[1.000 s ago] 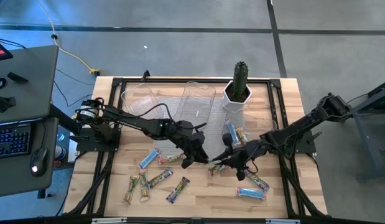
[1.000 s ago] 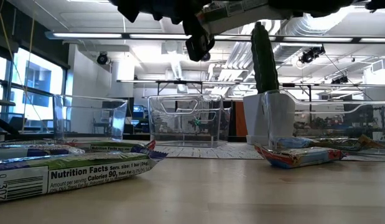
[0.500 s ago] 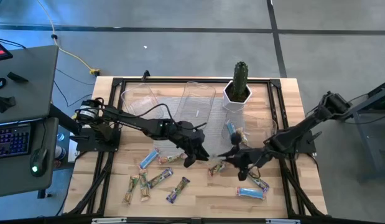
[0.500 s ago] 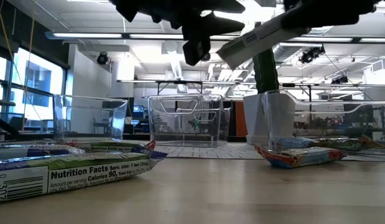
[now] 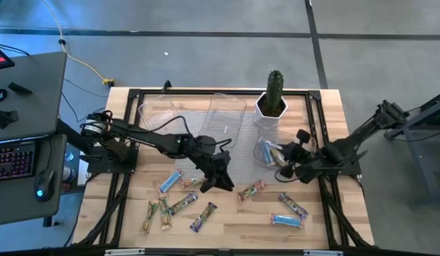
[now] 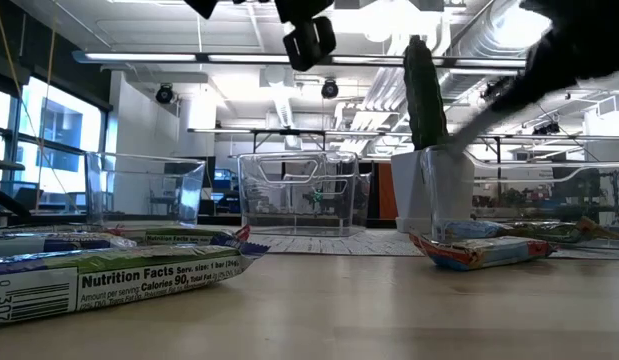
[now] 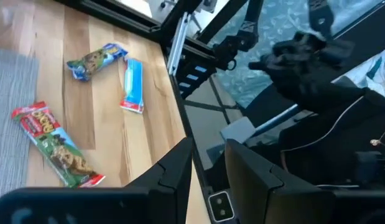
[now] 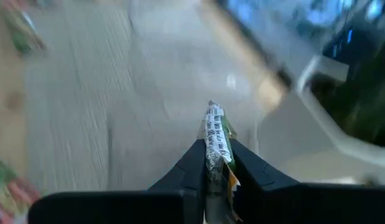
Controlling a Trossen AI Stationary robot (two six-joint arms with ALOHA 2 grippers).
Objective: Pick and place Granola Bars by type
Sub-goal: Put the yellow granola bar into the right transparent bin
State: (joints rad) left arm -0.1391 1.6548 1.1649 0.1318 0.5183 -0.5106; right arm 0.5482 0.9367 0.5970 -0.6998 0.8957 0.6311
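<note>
My right gripper is shut on a green-tan granola bar above the table's right half, beside the clear tray in front of the cactus pot. My left gripper hangs open near the table's middle, above the table top, with nothing between its fingers. Just to its right a red-tan bar lies flat on the wood. Several more bars lie flat along the near side, among them a light blue one and a purple one. My right gripper pinches the green-tan bar between its two fingers. The bar lies along the fingers, edge-on to the wrist camera. Its free end sticks out past the fingertips. The bar is lifted clear of the table.
Two clear trays stand at the far side on a grey mat. A cactus in a white pot stands at the far right. Two bars lie near the front right. The black frame rails run along the table's edges.
My right gripper, shut on the green-tan bar, has drawn away from my left gripper toward the table's right and far side, and its wrist has rolled so that the bar has tipped from level. My left gripper has risen a little and stayed open.
</note>
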